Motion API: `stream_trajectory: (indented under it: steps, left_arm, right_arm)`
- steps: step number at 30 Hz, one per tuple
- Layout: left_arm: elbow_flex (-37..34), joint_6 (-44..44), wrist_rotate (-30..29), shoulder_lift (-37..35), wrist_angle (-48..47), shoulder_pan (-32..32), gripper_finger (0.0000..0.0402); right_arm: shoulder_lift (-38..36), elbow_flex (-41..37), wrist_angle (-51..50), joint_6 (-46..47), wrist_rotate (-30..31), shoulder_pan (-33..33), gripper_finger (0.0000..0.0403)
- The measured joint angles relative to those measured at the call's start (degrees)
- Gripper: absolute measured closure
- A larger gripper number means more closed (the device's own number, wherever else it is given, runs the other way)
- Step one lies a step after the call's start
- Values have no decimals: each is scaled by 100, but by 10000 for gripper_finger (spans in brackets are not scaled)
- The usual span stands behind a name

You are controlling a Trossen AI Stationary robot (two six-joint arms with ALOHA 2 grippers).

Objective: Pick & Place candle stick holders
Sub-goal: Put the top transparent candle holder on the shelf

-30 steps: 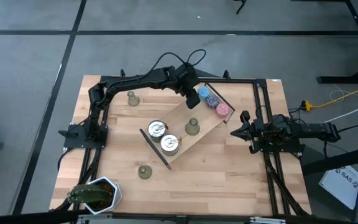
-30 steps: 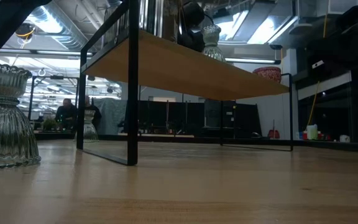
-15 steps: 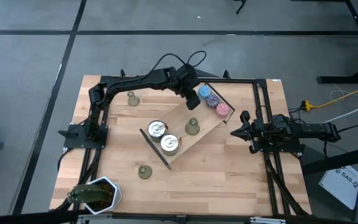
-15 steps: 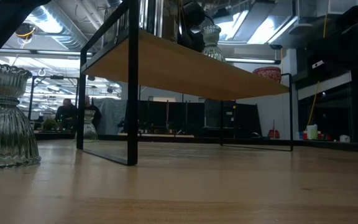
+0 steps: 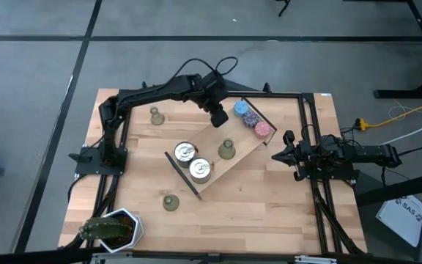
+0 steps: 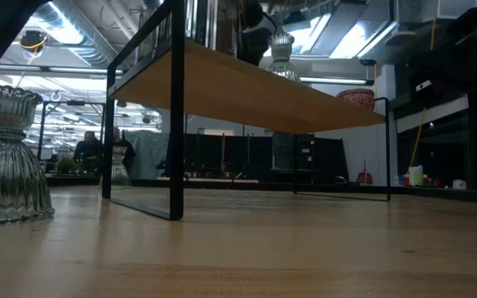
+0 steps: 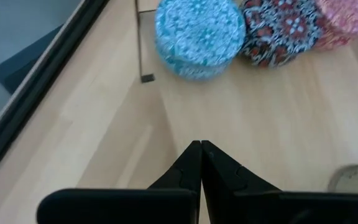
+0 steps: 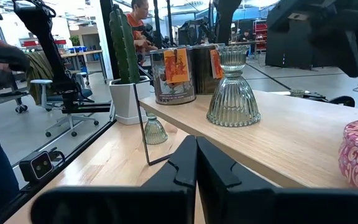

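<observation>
i'm pulling my left gripper (image 7: 201, 144), fingers together and empty, back from the shelved candle stick holder (image 5: 226, 149); two remain.

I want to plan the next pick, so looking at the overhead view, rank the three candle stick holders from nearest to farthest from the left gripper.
From the left gripper, shut above the raised shelf:
1. The holder on the shelf, just in front of the gripper.
2. The holder at the table's back left.
3. The holder on the table's front, past the tins.
</observation>
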Motion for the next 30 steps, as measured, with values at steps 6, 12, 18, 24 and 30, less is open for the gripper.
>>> stream_trajectory:
  steps: [6, 12, 18, 24, 30]
  left_arm:
    - [0, 50, -260, -60, -403, 90, 400]
    - [-30, -38, -350, -100, -687, 151, 400]
    - [-744, -190, -459, -458, -573, 202, 400]
    - [-1504, -368, -564, -964, -503, 200, 400]
    - [-2222, -570, -575, -1579, -361, 256, 400]
  right_arm:
    - [0, 1, -1, 0, 0, 1, 393]
    - [0, 0, 1, 0, 0, 1, 393]
    - [0, 1, 1, 0, 0, 2, 393]
    - [0, 2, 1, 0, 0, 2, 393]
    - [0, 2, -1, 0, 0, 2, 393]
